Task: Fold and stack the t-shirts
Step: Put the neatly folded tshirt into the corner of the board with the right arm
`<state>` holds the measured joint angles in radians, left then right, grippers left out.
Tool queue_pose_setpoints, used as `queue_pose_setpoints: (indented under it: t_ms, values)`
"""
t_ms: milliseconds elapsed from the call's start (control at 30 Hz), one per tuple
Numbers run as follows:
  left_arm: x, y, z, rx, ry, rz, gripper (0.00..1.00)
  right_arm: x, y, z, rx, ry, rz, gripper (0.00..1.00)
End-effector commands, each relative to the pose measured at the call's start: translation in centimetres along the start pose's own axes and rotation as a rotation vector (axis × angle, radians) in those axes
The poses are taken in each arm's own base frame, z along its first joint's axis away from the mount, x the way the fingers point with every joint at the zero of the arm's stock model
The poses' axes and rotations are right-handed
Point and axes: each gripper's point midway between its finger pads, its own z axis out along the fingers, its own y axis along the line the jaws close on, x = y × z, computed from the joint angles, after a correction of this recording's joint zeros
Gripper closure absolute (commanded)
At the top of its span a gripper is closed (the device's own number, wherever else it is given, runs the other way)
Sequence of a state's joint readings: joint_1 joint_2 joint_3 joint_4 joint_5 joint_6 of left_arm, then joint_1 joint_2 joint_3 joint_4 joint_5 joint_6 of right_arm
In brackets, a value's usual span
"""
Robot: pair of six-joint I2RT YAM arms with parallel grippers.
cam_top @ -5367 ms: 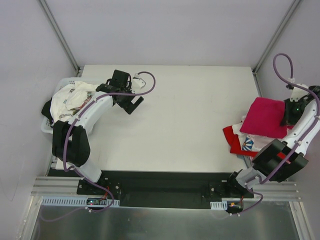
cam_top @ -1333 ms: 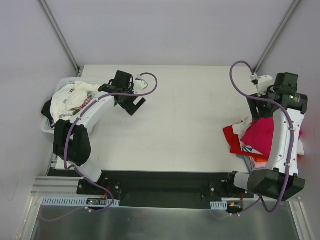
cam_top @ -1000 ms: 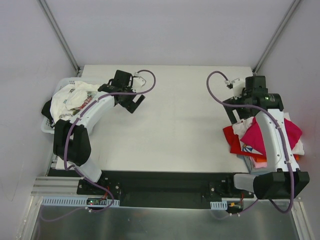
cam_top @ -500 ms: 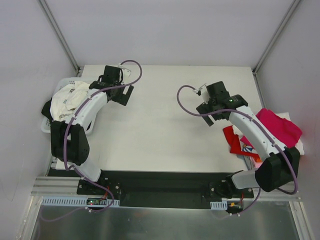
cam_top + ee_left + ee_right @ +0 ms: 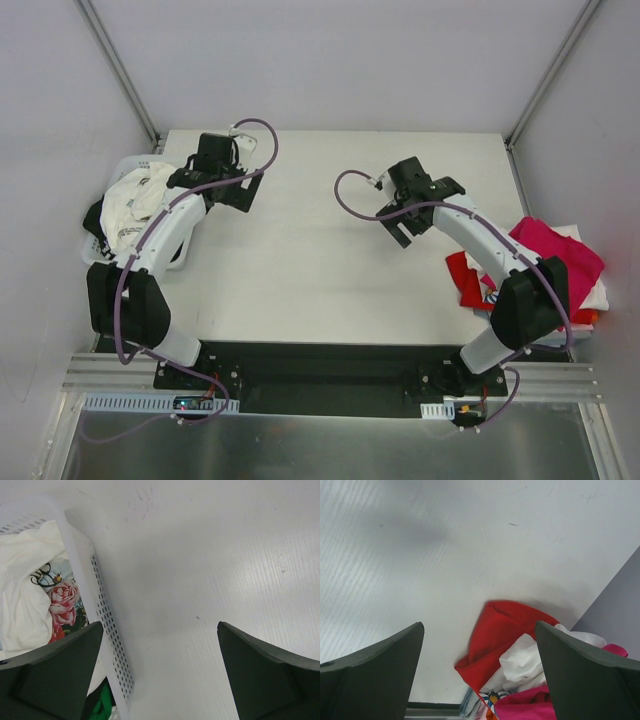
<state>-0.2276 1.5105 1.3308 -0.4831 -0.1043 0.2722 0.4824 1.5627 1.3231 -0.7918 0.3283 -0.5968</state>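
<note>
A stack of folded t-shirts lies at the table's right edge, with a crimson-magenta one [image 5: 560, 255] on top of a red one [image 5: 462, 280] and white printed ones. In the right wrist view the red t-shirt [image 5: 505, 635], a white one [image 5: 525, 662] and the magenta one [image 5: 530, 706] lie ahead of the fingers. My right gripper [image 5: 400, 225] [image 5: 479, 627] hangs open and empty over bare table, left of the stack. Unfolded white printed t-shirts [image 5: 135, 200] [image 5: 30, 590] fill the basket. My left gripper [image 5: 240, 192] [image 5: 159, 630] is open and empty just right of the basket.
The white perforated plastic basket [image 5: 95, 255] [image 5: 80, 555] sits at the table's left edge, with dark cloth at its left side and green cloth [image 5: 102, 707] low inside. Grey walls enclose the table. The right arm's purple cable [image 5: 350, 195] loops over the middle.
My right arm has swung from over the stack at the right edge to the table's middle, leaving the magenta t-shirt on top. My left gripper has shifted slightly left, closer to the basket.
</note>
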Motion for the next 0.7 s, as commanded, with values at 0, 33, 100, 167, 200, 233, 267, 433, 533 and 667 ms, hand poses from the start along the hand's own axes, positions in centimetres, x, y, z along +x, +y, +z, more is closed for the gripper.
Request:
queue_pose_setpoints:
  t_ms: [0,33,100,167,200,233,267,433,533,667]
  values:
    - [0.40,-0.29,-0.38,0.015,-0.005,-0.013,0.01,-1.33,-0.73,-0.63,0.023,0.004,0.066,0.03]
    - [0.64,-0.26,-0.24,0.013,0.003,-0.009,0.01,-1.31,-0.79,-0.63,0.027,0.007,0.069,0.03]
    - [0.77,-0.09,-0.25,0.004,0.007,0.001,0.01,-1.40,-0.88,-0.70,0.032,0.005,0.067,0.03]
    - [1.00,-0.05,-0.21,0.002,0.012,0.012,0.00,-1.22,-0.82,-0.63,0.032,0.011,0.065,0.04]
    - [0.98,0.02,-0.26,-0.001,0.011,0.013,0.01,-1.23,-0.82,-0.68,0.031,0.007,0.064,0.03]
    - [1.04,0.00,-0.24,-0.001,0.013,0.012,0.01,-1.17,-0.78,-0.70,0.029,0.008,0.065,0.03]
    - [1.07,-0.03,-0.19,0.000,0.014,0.009,0.00,-1.09,-0.67,-0.71,0.027,0.010,0.062,0.03]
    - [0.77,-0.09,-0.18,0.004,0.008,0.004,0.01,-1.06,-0.71,-1.03,0.021,0.000,0.057,0.03]
    - [0.94,-0.04,-0.02,0.001,0.016,0.009,0.01,-1.07,-0.70,-1.15,0.018,-0.001,0.057,0.04]
    - [1.05,-0.10,0.03,0.004,0.018,0.011,0.01,-1.03,-0.64,-1.10,0.021,-0.001,0.054,0.03]
